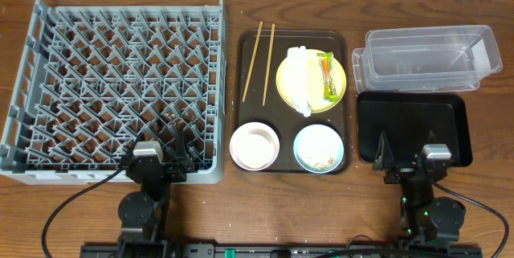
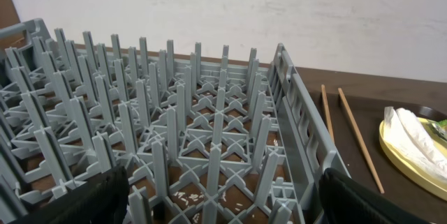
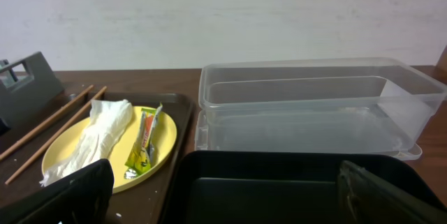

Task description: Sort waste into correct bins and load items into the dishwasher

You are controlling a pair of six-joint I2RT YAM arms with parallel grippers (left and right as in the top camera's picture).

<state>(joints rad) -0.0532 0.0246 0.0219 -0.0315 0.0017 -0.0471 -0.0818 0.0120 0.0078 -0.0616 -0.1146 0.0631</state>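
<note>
The grey dish rack [image 1: 120, 81] fills the left of the table; rice-like crumbs [image 2: 188, 197] lie under its lattice. On the brown tray, a pale-yellow plate [image 1: 341, 71] carries a crumpled white napkin [image 1: 299, 81] and a green-and-orange wrapper [image 1: 328, 77]. Two chopsticks [image 1: 259, 61] lie left of it. A white bowl [image 1: 254, 145] and a light-blue bowl [image 1: 318, 147] with crumbs sit at the front. The clear tub [image 1: 430, 59] stands behind the black tray [image 1: 411, 128]. My left gripper [image 1: 161, 157] is open over the rack's front edge. My right gripper [image 1: 405, 161] is open at the black tray's front edge. The cup is out of view.
The brown serving tray [image 1: 242, 89] lies between the rack and the bins. A pale wall [image 3: 223, 15] stands behind the table. Bare wooden table [image 1: 321, 210] runs along the front between the two arm bases.
</note>
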